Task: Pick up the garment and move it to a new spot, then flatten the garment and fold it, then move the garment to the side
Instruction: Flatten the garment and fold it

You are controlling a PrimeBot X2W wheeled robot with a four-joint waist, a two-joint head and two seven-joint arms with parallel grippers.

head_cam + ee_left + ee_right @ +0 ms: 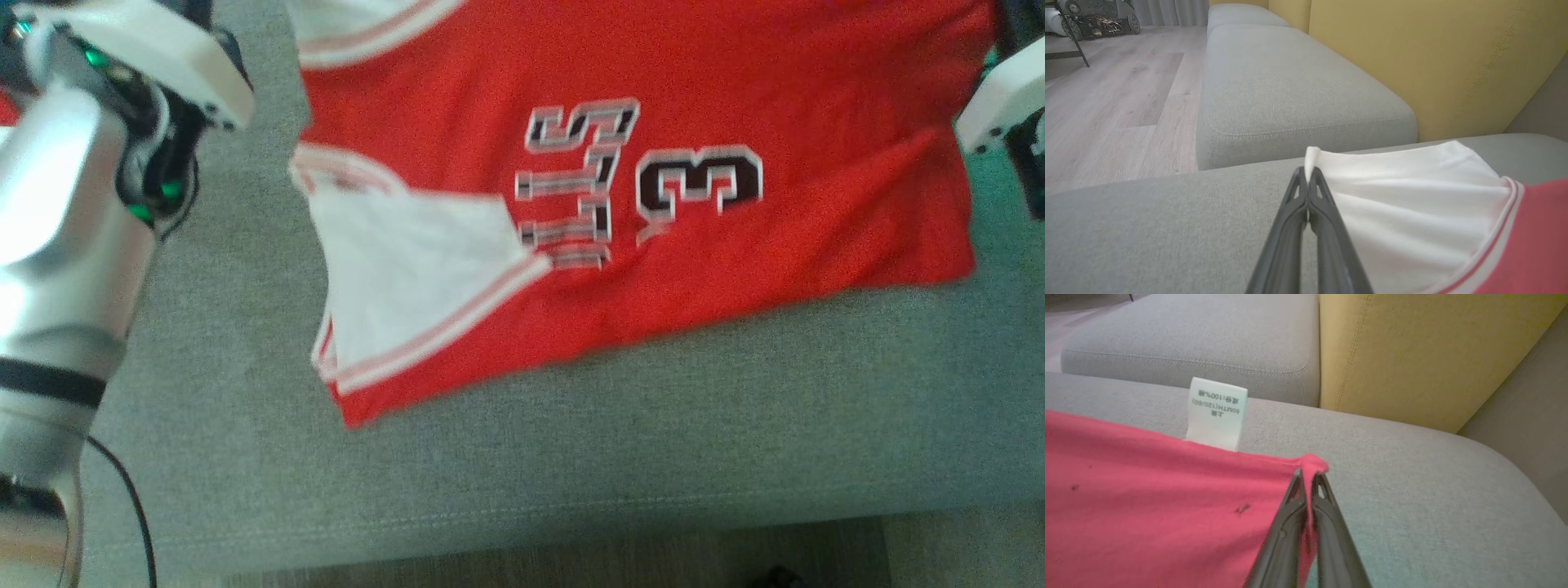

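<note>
The red-and-white fabric jersey [718,261] is lying spread on the grey upholstered sofa cushion [571,457]. The left gripper [1307,171] is clamping the white sleeve corner between closed jaws. The right gripper [1308,474] is likewise pinching the red hem corner.

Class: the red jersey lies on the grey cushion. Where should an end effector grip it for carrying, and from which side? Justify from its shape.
Grip thin outer edges, low from the sides: the jersey lies flat, leaving only edges pinchable. The left end effector is shut on the white sleeve tip, the right end effector on a red corner.
</note>
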